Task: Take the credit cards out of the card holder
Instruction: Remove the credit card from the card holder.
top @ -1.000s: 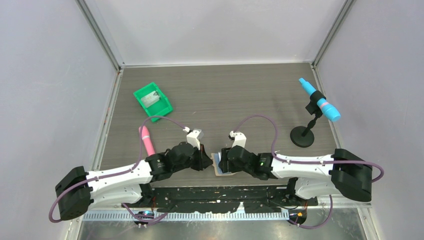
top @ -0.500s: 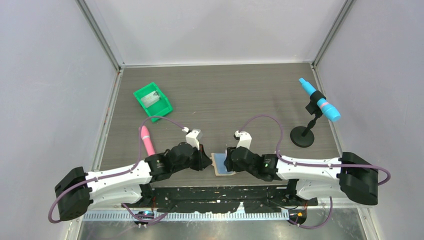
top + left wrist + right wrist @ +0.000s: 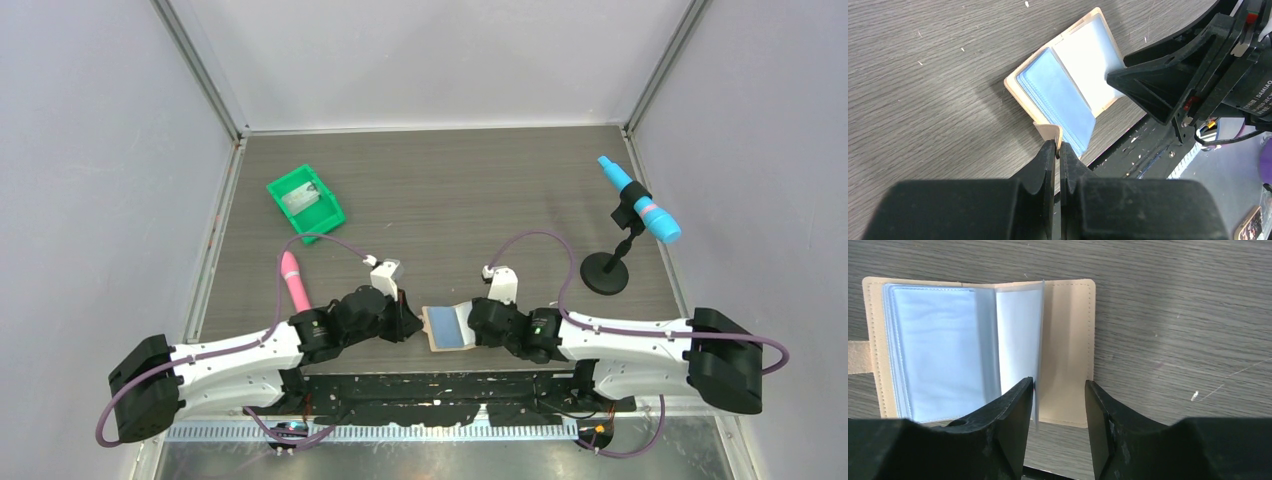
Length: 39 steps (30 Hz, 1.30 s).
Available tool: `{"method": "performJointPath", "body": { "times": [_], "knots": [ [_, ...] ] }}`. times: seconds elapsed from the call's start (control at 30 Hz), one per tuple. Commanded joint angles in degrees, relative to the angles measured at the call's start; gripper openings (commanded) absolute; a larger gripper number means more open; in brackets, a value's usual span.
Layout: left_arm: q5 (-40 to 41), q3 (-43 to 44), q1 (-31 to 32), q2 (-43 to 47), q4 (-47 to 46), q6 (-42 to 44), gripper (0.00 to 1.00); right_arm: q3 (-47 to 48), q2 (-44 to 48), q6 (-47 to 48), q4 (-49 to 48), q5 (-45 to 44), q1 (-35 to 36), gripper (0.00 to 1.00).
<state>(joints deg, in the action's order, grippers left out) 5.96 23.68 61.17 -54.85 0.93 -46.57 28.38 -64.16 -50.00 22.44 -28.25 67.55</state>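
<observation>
Two grippers are meeting at the card holder (image 3: 447, 327), which is lying spread open right at the near edge of the worktop (image 3: 450, 180), between the arms. The left gripper (image 3: 1058, 146) is pinching its jaws tight on the holder's tan strap tab (image 3: 1047, 131), at the holder's left edge. The right gripper (image 3: 1058, 386) is standing with a moderate gap between its jaws, straddling the holder's near rim. One of its fingers (image 3: 1013, 410) is touching the lower edge of a clear sleeve that is rising from the spine, with a pale credit card (image 3: 1015, 335) showing in it. Blue sleeves are lying flat on the other half. Beyond the holder's far edge, open worktop is running to the back wall. A green bin (image 3: 305, 203), a pink pen (image 3: 294, 282) and a black stand (image 3: 605, 272) are sitting well apart from it, out toward the sides.
</observation>
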Motion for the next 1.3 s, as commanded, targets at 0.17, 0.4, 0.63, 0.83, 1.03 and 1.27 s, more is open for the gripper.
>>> {"method": "performJointPath", "body": {
  "times": [0.17, 0.4, 0.63, 0.83, 1.03, 1.27],
  "knots": [
    [0.26, -0.25, 0.18, 0.15, -2.96, -0.45, 0.0, 3.98, 4.6, 0.39, 7.22, -3.89, 0.3, 0.49],
    [-0.81, 0.2, 0.18, -0.17, -4.09, -0.5, 0.0, 5.86, 7.99, 3.02, 0.91, 3.9, 0.64, 0.49],
    [-0.94, 0.54, 0.18, 0.06, -3.92, -0.37, 0.0, 7.74, 9.44, 3.34, -4.38, 5.89, 1.7, 0.46],
    [-0.95, 0.66, 0.15, 0.21, -3.75, -0.28, 0.0, 7.88, 4.5, 3.52, -9.71, 8.01, 1.97, 0.45],
    [-0.8, 0.58, 0.15, 0.78, -3.57, -0.24, 0.0, 7.93, -1.09, 2.01, -10.77, 8.42, 1.97, 0.45],
    [-0.75, 0.32, 0.13, 1.13, -3.56, -0.19, 0.0, 8.31, -6.21, 1.93, -13.58, 9.35, 1.97, 0.54]
  ]
}}
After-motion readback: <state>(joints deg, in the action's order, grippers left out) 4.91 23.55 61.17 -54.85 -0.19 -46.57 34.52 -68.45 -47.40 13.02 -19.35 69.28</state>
